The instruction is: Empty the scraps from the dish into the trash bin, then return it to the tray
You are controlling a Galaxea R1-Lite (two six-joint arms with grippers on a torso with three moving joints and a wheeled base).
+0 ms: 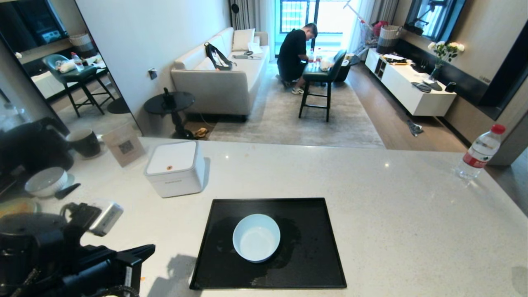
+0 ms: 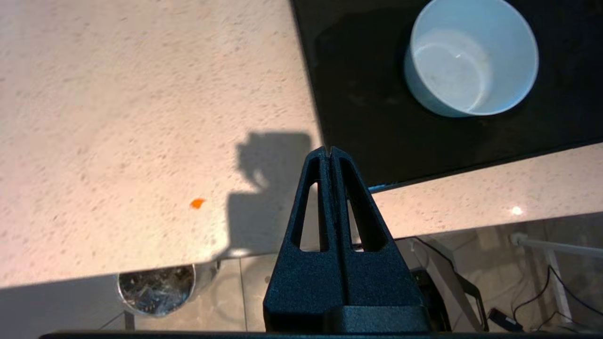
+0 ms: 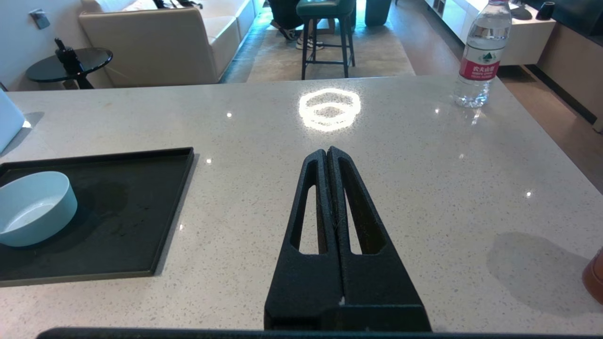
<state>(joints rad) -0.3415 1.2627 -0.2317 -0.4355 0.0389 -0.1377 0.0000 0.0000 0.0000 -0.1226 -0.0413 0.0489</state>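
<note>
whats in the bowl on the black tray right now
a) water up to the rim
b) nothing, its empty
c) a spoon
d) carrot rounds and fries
b: the bowl sits upright on the tray with a bare inside in the head view, and the left wrist view shows the same.

The small round pale-blue bowl (image 1: 256, 238) stands upright and empty near the middle of the large glossy black rectangular tray (image 1: 313, 264), which lies flat on the tabletop. The brushed-steel cylindrical trash bin (image 2: 157, 288) with a crinkled clear liner stands on the floor below the tabletop's edge. One small orange scrap (image 2: 197, 203) lies on the tabletop, beside the tray.
</note>
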